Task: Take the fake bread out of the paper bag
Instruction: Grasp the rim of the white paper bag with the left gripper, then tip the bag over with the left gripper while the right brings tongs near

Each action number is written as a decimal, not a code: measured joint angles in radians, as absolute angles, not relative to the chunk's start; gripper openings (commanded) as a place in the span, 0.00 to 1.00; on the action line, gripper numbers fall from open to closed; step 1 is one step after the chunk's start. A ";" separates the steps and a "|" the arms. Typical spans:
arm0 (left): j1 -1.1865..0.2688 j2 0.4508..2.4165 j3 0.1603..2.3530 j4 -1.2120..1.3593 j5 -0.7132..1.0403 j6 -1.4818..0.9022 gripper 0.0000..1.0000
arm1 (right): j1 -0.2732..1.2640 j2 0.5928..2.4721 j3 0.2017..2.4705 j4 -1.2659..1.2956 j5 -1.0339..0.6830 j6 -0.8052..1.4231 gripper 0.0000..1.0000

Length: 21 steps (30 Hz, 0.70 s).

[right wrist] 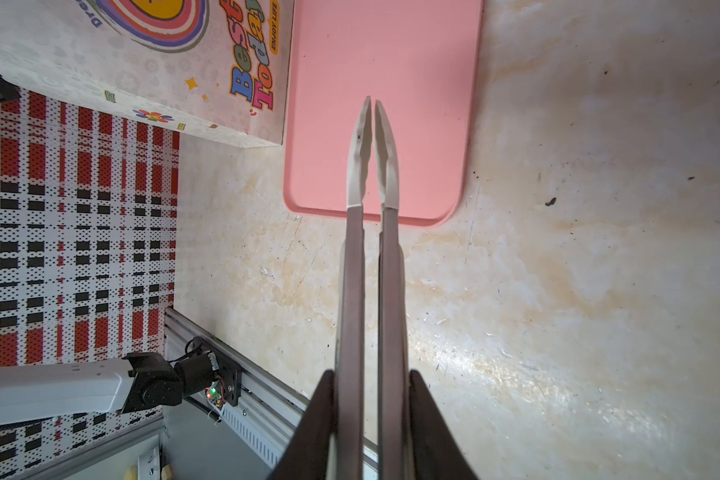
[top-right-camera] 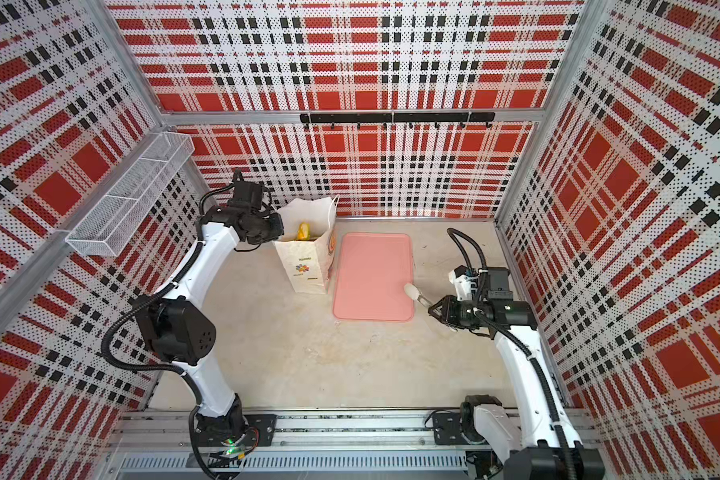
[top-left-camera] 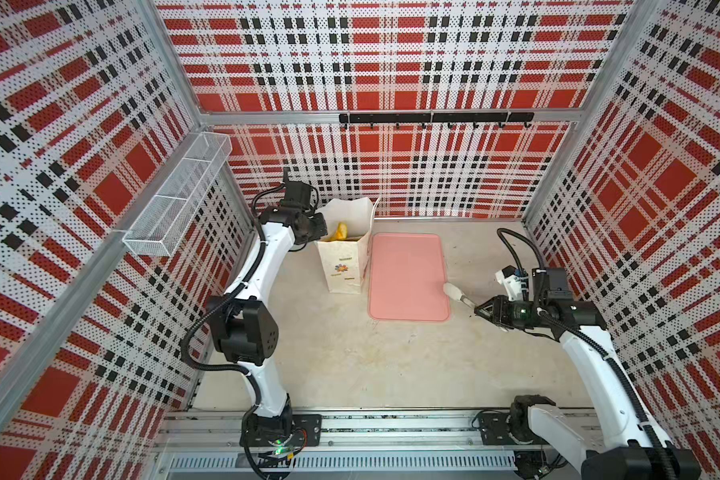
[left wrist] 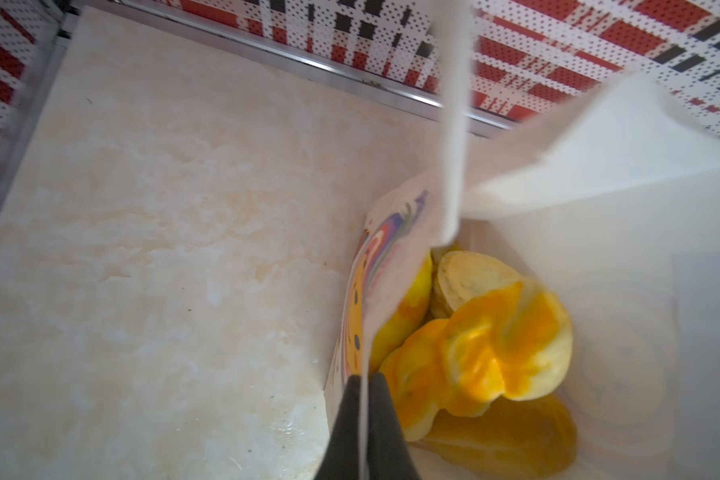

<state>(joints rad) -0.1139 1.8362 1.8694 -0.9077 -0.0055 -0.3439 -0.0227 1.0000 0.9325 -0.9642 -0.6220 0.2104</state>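
A flat pink tray (top-left-camera: 408, 257) lay on the pale, stained surface (top-left-camera: 350, 357), just right of centre in both top views. Metal tongs (top-left-camera: 454, 291) with pale tips reached over the tray's right edge, low in the frame, the tips almost together. At upper left a wire mesh basket (top-left-camera: 179, 195) hung on the plaid pegboard wall (top-left-camera: 80, 124). A black hook rail (top-left-camera: 435, 118) ran along the back.
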 measured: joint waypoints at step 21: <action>-0.048 1.190 1.032 -0.309 -0.371 0.247 0.00 | 0.466 0.962 0.915 -0.908 -0.487 0.400 0.26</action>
<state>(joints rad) -0.0479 1.1904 1.0317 -0.3092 -0.3706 0.2470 0.4660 0.9615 0.9150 -0.9081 -0.4870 0.4000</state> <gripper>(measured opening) 0.054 0.264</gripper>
